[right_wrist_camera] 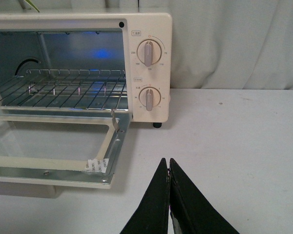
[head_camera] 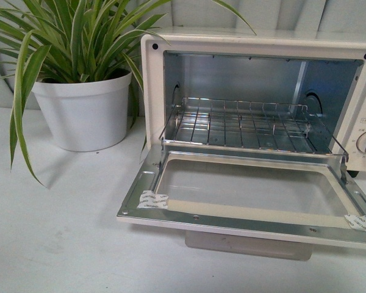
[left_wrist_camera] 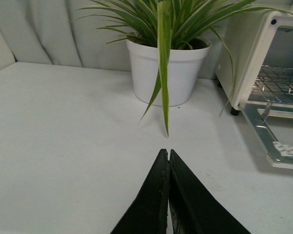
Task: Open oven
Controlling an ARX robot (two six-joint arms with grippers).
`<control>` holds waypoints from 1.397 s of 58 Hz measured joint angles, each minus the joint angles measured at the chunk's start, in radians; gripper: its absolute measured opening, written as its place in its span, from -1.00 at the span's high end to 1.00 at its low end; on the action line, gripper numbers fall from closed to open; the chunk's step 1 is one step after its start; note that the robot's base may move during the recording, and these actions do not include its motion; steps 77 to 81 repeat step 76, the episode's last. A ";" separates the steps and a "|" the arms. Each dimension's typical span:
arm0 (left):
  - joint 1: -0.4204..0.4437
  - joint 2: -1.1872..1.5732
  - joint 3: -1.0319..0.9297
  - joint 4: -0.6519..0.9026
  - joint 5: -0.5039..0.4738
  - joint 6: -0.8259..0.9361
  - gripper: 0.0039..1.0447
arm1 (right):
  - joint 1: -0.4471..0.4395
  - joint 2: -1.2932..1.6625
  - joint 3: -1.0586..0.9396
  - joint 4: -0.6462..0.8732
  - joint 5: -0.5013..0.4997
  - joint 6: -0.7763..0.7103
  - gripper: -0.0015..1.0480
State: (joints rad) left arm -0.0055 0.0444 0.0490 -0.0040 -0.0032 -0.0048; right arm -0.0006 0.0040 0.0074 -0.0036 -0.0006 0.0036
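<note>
Front view: oven door down, potted plant alongside.

Oven control panel: the upper knob dial bears numerals, of which 250 and 100 appear legible; the small boxed captions above both knobs are unreadable. Tape patches on the door frame carry print too small to read.

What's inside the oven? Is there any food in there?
Only a wire rack shows inside the oven; nothing lies on it. The door hangs fully open. The cavity's floor beneath the rack is partly hidden by the bars.
</note>
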 joint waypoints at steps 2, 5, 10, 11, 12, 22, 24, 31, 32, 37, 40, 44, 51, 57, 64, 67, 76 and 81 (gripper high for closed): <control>0.000 -0.002 -0.002 0.000 0.000 0.000 0.93 | 0.000 0.000 0.000 0.000 0.000 0.000 0.98; 0.001 -0.030 -0.028 0.001 0.001 0.000 0.93 | 0.000 0.000 0.000 0.000 0.000 0.000 0.98; 0.002 -0.040 -0.036 0.000 0.000 0.000 0.93 | 0.000 0.000 0.000 0.000 0.000 0.000 0.98; 0.002 -0.040 -0.036 0.000 0.000 0.000 0.93 | 0.000 0.000 0.000 0.000 0.000 0.000 0.98; 0.002 -0.041 -0.036 0.000 0.000 0.000 0.93 | 0.000 0.000 0.000 0.000 0.000 0.000 0.98; 0.002 -0.041 -0.036 0.000 0.000 0.000 0.93 | 0.000 0.000 0.000 0.000 0.000 0.000 0.98; 0.002 -0.041 -0.036 0.000 0.000 0.000 0.93 | 0.000 0.000 0.000 0.000 0.000 0.000 0.98; 0.002 -0.041 -0.036 0.000 0.000 0.000 0.57 | 0.000 0.000 0.000 0.000 0.000 -0.001 0.67; 0.002 -0.041 -0.036 0.000 0.000 0.000 0.51 | 0.000 0.000 0.000 0.000 0.000 -0.001 0.60; 0.002 -0.041 -0.036 0.000 0.000 0.000 0.16 | 0.000 0.000 0.000 0.000 0.000 -0.001 0.30; 0.002 -0.041 -0.036 0.000 0.000 0.000 -0.01 | 0.000 0.000 0.000 0.000 0.000 -0.001 0.13; 0.002 -0.041 -0.036 0.000 0.000 0.000 -0.25 | 0.000 0.000 0.000 0.000 0.000 -0.001 -0.11; 0.002 -0.041 -0.036 0.000 0.000 0.000 -0.84 | 0.000 0.000 0.000 0.000 0.000 -0.001 -0.68; 0.002 -0.041 -0.036 0.000 0.000 0.000 -0.87 | 0.000 0.000 0.000 0.000 0.000 0.000 -0.82; 0.002 -0.041 -0.036 0.000 0.000 0.000 -0.88 | 0.000 0.000 0.000 0.000 0.000 0.000 -0.82; 0.002 -0.041 -0.036 0.000 0.000 0.001 -0.88 | 0.000 0.000 0.000 0.000 0.000 0.000 -0.82; 0.002 -0.041 -0.036 0.000 0.000 0.001 -0.88 | 0.000 0.000 0.000 0.000 0.000 0.000 -0.82; 0.002 -0.041 -0.036 0.000 0.000 0.001 -0.88 | 0.000 0.000 0.000 0.000 0.000 0.000 -0.82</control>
